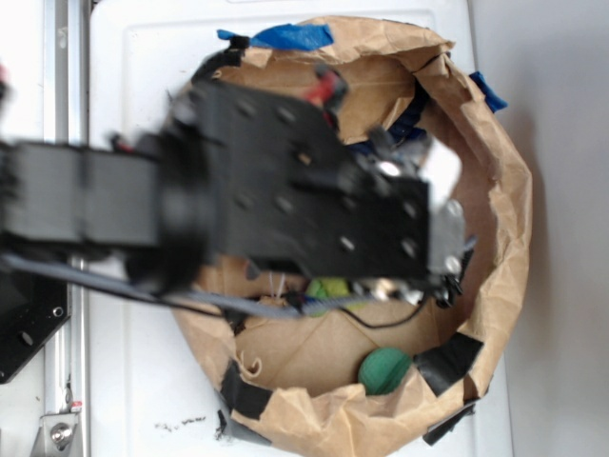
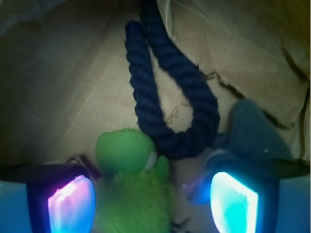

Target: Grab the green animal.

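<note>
**A:** Green plush toy (image 2: 130, 187) sits right between the gripper (image 2: 153, 204) fingers, head pointing forward, so the arm looks lined up for a straddle grab. Nothing's pinched yet, jaws spread wide with glowing pads (image 2: 72, 204) on either side.

**B:** What's ahead of it?

**A:** Navy rope (image 2: 167, 85) looped just past the head, touching or nearly. Grey plush (image 2: 257, 131) off by the right finger. Green ball (image 1: 384, 369) is elsewhere in the paper bowl (image 1: 504, 190), so closing here shouldn't catch it.
</note>
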`<state>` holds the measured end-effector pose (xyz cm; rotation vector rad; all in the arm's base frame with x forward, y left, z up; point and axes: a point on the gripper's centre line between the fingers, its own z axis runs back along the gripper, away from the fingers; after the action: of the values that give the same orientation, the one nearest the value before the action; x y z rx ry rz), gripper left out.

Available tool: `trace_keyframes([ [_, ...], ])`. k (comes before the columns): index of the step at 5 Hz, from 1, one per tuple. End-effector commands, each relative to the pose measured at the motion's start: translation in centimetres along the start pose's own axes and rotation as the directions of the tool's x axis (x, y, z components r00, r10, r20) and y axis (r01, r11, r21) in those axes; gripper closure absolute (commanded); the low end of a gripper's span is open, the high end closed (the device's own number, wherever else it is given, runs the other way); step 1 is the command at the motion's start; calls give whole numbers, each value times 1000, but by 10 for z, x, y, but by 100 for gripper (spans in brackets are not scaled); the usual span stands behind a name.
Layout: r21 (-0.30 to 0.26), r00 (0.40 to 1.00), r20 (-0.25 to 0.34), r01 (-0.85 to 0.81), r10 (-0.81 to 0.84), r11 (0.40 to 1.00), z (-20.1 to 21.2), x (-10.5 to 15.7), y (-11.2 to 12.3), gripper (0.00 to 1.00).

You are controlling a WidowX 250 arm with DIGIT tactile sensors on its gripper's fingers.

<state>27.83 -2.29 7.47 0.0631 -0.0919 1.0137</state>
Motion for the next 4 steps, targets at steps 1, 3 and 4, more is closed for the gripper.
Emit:
trace_keyframes([
  [1,-12,999,36,-20,20,1000,-15,4,-3,0],
  [3,4,1000,23,-8,8,1000,-32,-6,7,0],
  [4,18,1000,8,28,-29,999,-42,-7,14,0],
])
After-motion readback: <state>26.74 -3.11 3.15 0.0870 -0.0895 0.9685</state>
